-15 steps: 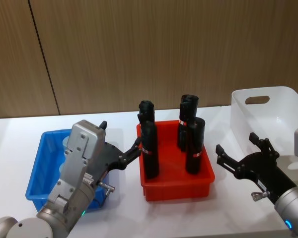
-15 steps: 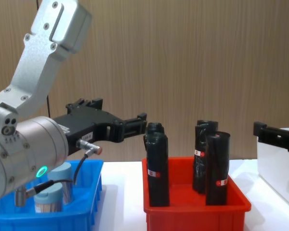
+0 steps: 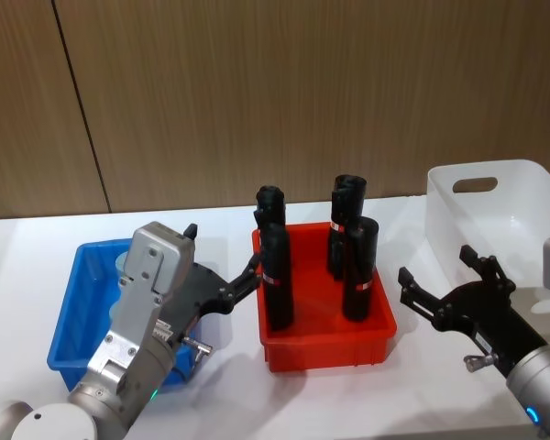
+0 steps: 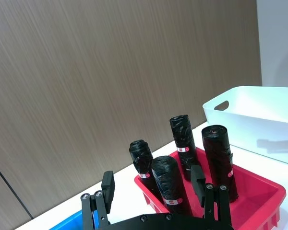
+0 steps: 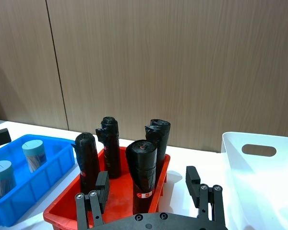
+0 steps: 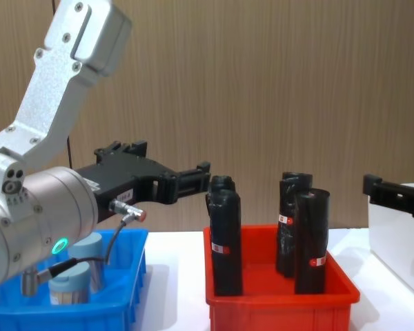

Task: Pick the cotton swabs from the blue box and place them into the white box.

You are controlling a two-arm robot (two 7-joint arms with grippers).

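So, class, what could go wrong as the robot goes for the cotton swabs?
1. The open left gripper sits close to the black rolls in the red bin; a swing could topple one.
2. The red bin stands between the blue box and the white box, so a low carry may clip the rolls.
3. The cotton swabs stand side by side; a grasp might nudge one.

Two clear, blue-lidded cotton swabs (image 5: 32, 154) upright in blue box (image 3: 66, 316), white box (image 3: 518, 220) well apart
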